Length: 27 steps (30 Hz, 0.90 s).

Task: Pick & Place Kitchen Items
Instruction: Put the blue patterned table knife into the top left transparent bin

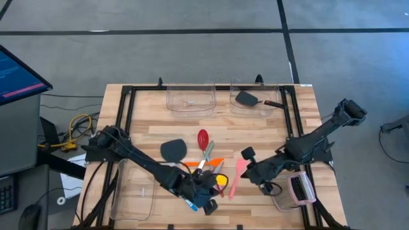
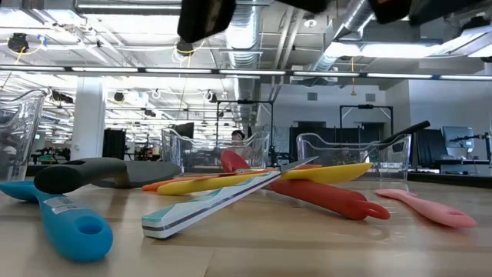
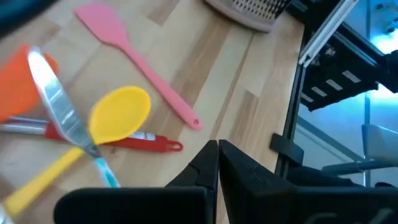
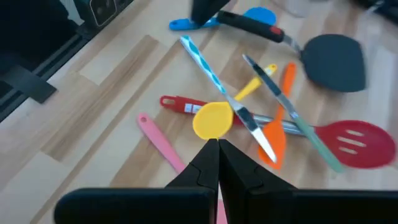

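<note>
The utensils lie in a loose pile at mid-table. The pile holds a black turner (image 1: 172,150), a red slotted spoon (image 1: 203,138), an orange spatula (image 4: 280,134), a yellow spoon (image 3: 118,113), a blue utensil (image 2: 65,223), a pink spatula (image 1: 238,176) and silvery cutlery (image 3: 56,102). A second black turner (image 1: 248,99) lies in a far clear bin. My left gripper (image 1: 209,195) is shut and empty, raised above the pile's near side; it also shows in the left wrist view (image 3: 217,149). My right gripper (image 1: 248,155) is shut and empty above the pink spatula's blade end; it also shows in the right wrist view (image 4: 217,149).
Two clear bins (image 1: 190,97) stand at the far edge, and another clear bin (image 1: 131,191) stands near left. A grey mesh object with a pink part (image 1: 297,190) sits near right. Black frame rails (image 1: 291,112) run along the table's sides.
</note>
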Available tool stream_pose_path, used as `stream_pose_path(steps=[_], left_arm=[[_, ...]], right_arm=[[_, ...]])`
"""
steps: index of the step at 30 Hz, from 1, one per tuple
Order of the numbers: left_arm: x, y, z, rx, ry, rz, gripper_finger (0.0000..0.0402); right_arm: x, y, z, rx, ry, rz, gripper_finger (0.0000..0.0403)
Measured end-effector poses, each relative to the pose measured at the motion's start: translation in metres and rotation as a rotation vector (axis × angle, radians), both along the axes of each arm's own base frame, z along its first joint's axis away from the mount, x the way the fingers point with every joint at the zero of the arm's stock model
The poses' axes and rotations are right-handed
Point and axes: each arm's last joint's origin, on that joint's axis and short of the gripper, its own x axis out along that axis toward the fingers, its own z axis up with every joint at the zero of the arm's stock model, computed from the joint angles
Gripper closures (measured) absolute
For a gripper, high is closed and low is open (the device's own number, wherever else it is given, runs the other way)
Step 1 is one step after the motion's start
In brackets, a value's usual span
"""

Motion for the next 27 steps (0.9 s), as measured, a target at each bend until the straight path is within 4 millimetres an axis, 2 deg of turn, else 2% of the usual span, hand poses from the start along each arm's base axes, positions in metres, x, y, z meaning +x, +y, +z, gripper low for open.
stream_pose_path(steps=[4,9,14,19,27], left_arm=[[0.019,-0.014,-0.016,-0.01,0.043,-0.026,0.0401],[0.024,-0.015,-0.021,0.047,0.154,-0.005,0.0401],[0.018,-0.009,-0.02,0.099,0.22,0.061,0.0401],[0.02,0.0,-0.021,0.111,0.243,0.068,0.0401],[0.022,0.015,-0.034,0.082,0.322,0.034,0.0398]], right_arm=[[-0.014,-0.002,0.013,-0.008,-0.054,-0.019,0.0403],[-0.025,-0.004,0.024,0.02,-0.091,-0.019,0.0403],[-0.03,-0.004,0.025,0.015,-0.094,-0.057,0.0403],[-0.03,-0.005,0.019,-0.04,-0.063,-0.106,0.0403],[-0.029,-0.006,0.016,-0.065,-0.05,-0.117,0.0403]])
